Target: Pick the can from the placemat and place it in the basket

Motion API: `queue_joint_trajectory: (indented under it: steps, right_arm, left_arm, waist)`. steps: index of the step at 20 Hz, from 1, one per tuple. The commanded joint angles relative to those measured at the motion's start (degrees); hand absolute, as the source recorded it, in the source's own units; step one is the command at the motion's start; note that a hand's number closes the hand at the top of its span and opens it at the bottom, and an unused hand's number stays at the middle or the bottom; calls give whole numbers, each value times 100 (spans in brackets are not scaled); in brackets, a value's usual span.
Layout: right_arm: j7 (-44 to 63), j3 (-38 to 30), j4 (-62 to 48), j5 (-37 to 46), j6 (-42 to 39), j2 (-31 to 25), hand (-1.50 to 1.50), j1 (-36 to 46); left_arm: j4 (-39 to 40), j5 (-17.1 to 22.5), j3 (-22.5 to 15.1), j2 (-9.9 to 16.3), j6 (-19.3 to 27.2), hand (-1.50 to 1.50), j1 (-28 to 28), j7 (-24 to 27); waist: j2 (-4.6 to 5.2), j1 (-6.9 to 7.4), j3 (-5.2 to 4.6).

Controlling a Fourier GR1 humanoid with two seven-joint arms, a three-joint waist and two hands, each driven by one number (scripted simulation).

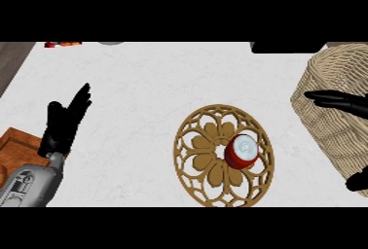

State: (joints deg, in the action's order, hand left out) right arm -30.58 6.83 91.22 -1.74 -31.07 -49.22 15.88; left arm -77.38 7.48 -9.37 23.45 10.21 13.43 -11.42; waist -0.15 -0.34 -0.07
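The red can (pixel 241 151) stands upright on the round openwork placemat (pixel 223 155), right of its centre, silver top facing up, so its long axis runs vertical, toward the viewer. The wicker basket (pixel 332 116) sits just right of the placemat on the white surface (pixel 137 97). The right hand (pixel 338 101) is over the basket with fingers stretched out, holding nothing; the can lies down and to its left, nearer this hand. The left hand (pixel 66 121) rests open at the view's left (fingers up), well apart from the can
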Motion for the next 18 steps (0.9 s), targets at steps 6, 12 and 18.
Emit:
queue_joint_trajectory:
  steps: [6, 12, 18]
  right_arm:
    - [-61, 151, 398, 181, -1059, -642, -150, -144]
    - [-362, -71, -191, 534, -870, -266, -150, -148]
    - [23, -193, -507, 888, -501, 501, -150, 221]
  left_arm:
    - [133, -112, 197, -50, -143, 0, -284, 342]
    - [-850, -153, 276, -17, -215, 0, -402, -395]
    - [-154, -485, 265, -551, -258, 0, -262, 53]
  waist:
    - [5, 17, 4]
    - [4, 74, 11]
    - [15, 52, 7]
